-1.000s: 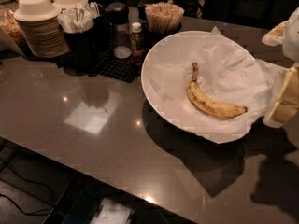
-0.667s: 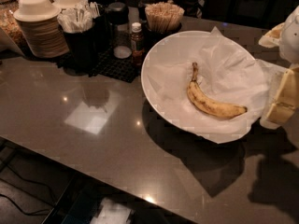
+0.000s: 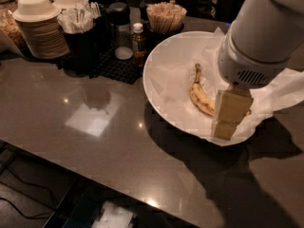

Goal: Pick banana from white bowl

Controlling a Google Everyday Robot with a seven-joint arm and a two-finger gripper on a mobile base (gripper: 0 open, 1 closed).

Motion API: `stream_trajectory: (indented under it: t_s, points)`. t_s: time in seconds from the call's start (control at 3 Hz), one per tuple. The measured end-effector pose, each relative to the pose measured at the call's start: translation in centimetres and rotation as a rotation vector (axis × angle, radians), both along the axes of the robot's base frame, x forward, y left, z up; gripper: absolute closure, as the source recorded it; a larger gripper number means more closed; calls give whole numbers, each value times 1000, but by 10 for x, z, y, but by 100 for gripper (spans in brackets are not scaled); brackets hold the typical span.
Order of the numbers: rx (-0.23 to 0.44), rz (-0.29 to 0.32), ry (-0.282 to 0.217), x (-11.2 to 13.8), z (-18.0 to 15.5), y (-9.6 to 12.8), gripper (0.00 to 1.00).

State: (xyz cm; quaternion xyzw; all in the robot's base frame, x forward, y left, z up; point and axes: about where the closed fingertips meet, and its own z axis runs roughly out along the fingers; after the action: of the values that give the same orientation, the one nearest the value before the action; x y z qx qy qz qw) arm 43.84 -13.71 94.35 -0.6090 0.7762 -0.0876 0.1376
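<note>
The banana point(image 3: 198, 93) is yellow, curved and brown-speckled, its brownish stem pointing at the far rim of the white bowl point(image 3: 172, 51), where it lies on crinkled paper. The claw point(image 3: 227, 121) hangs inside the bowl over the banana's near end (open or closed, I cannot tell). Beside the bowl the glossy dark surface point(image 3: 71, 151) shows pale reflections; stacked disposable bowls point(image 3: 40, 30) stand well left of it.

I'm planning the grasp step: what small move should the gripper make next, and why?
Probably lower the gripper onto the banana: it hangs over one end of the banana inside the white bowl, and the banana lies flat on the paper, not lifted.
</note>
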Motion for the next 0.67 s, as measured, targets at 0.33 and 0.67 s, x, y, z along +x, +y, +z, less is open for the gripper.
stream_trajectory:
  t_s: [0.33,0.67]
  points:
    - [-132,-33,35,14,-29,28,0]
    - [-146,-42,120,38,-53,39,0]
